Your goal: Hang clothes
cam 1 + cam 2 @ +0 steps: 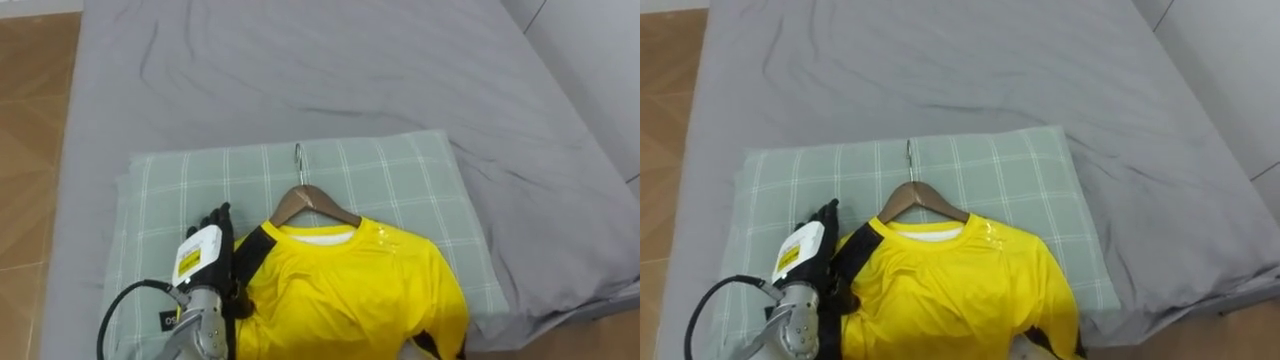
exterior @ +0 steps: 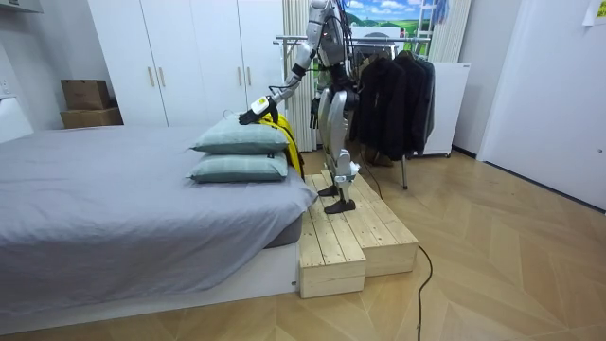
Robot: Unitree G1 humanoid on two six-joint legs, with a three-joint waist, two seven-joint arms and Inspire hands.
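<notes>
Yellow short-sleeved T-shirt (image 1: 350, 290) with black trim at the sleeve: fitted on a brown wooden hanger (image 1: 312, 203) with a thin metal hook (image 1: 298, 160). Laid flat, collar away from the robot, on a pale green checked pillow (image 1: 400, 170). Hook resting on the pillow cover, pointing toward the far end of the bed. Lower part of the shirt draped over the pillow's near edge, as seen in the room view.

Pillow stacked on a second pillow (image 2: 237, 169) of the same pattern, at the foot of a bed with a grey sheet (image 1: 300, 60).

Left hand (image 1: 205, 255): placed on the pillow, against the shirt's black-trimmed sleeve at the view's left. Grasp state: open; contact with the sleeve partly hidden. Lettering on the back of the hand: too small to read.

Right hand (image 2: 313, 116): hanging at the robot's side in the room view. State: open.

Robot position: upright on a low stepped platform of pale wooden planks (image 2: 341, 237), beside the foot of the bed, left arm stretched out over the pillows. Behind the robot: a clothes rack with dark garments (image 2: 388, 95).
</notes>
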